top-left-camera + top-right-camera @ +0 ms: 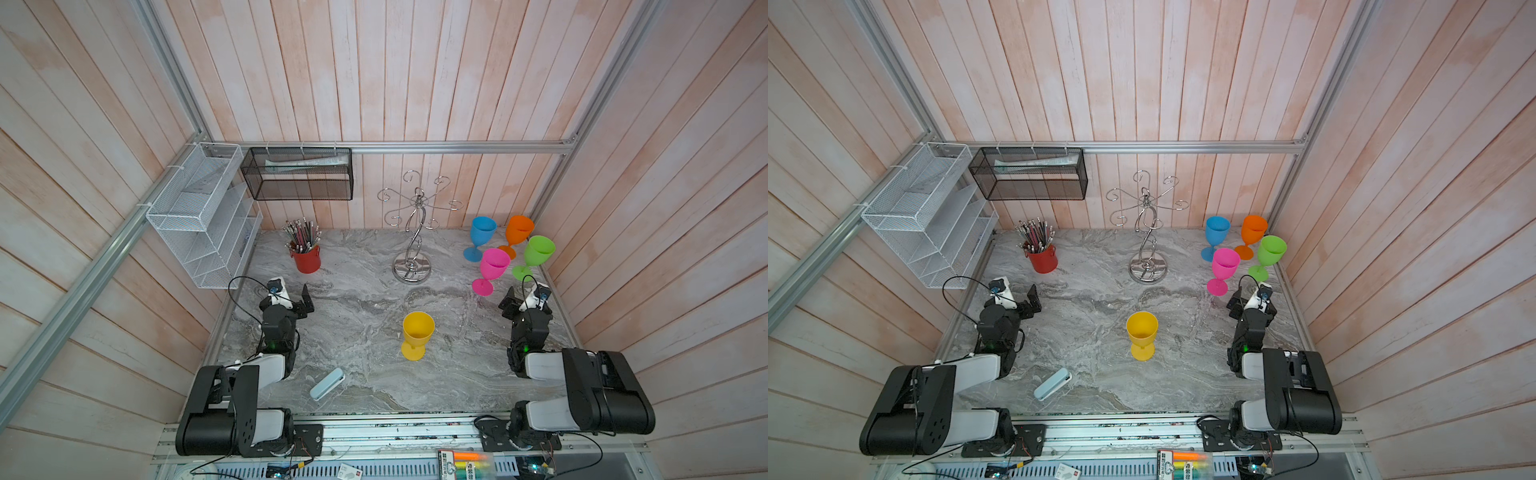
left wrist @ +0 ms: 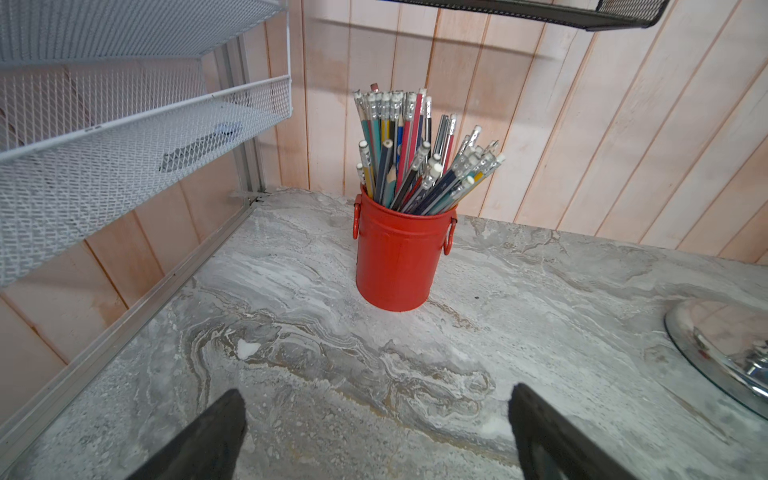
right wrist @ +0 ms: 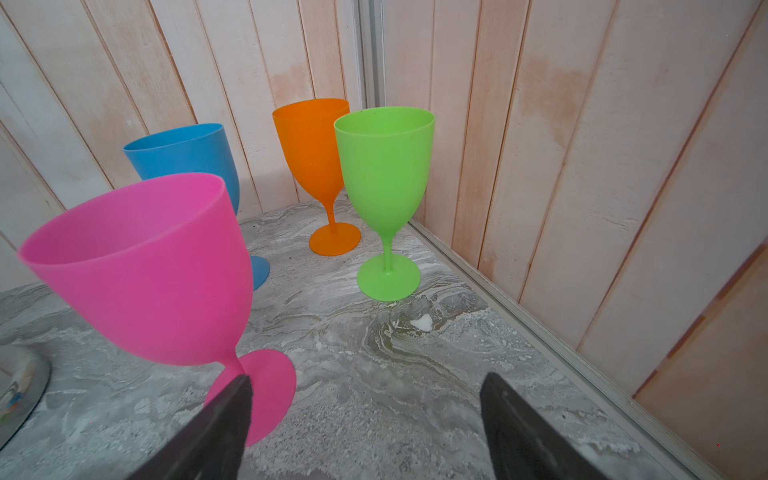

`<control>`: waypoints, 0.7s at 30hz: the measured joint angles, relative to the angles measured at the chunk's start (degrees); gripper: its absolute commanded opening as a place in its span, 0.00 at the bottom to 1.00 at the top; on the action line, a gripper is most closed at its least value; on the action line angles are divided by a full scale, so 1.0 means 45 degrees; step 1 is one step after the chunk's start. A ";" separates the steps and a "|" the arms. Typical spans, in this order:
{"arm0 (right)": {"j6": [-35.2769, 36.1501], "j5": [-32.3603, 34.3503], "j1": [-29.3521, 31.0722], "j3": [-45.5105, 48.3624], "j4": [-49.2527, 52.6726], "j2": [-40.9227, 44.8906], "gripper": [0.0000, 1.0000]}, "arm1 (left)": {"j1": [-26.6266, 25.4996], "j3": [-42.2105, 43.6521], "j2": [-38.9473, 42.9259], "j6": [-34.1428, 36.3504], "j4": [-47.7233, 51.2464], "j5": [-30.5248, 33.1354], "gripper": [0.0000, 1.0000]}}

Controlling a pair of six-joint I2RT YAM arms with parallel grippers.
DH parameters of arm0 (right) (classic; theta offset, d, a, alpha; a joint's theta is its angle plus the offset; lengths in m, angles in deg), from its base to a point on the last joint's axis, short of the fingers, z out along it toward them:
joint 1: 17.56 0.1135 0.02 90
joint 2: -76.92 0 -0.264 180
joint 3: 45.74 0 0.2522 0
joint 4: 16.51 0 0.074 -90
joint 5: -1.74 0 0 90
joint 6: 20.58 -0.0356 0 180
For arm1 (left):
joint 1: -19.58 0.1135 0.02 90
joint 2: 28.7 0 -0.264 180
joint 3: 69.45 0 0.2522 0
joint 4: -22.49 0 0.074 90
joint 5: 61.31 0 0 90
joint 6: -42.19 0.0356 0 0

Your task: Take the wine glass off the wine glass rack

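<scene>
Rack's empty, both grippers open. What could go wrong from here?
1. The right gripper sits close to the pink glass, with one of its fingers by the foot; a sideways swing could tip it.
2. It, the blue glass, orange glass and green glass stand bunched in the corner, so one falling may topple others.
3. The yellow glass stands alone mid-table; an arm crossing could clip it.

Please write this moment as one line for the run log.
wine glass rack: hooks bare | yellow glass: upright on table, centre | left hand: open, empty | right hand: open, empty, near pink glass
</scene>
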 measured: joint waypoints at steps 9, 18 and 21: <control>0.0053 -0.0005 0.0019 0.0000 0.0029 0.0000 0.86 | 0.0408 0.1132 -0.2341 0.0330 -0.3463 -0.0578 1.00; 0.0141 -0.0107 0.0044 -0.0170 0.0155 -0.0219 0.86 | 0.0403 0.0452 -0.2370 0.0325 -0.3274 -0.0617 1.00; 0.0155 -0.0165 0.0068 -0.0214 0.0199 -0.0233 0.86 | 0.0403 0.0432 -0.2370 0.0325 -0.3172 -0.0617 1.00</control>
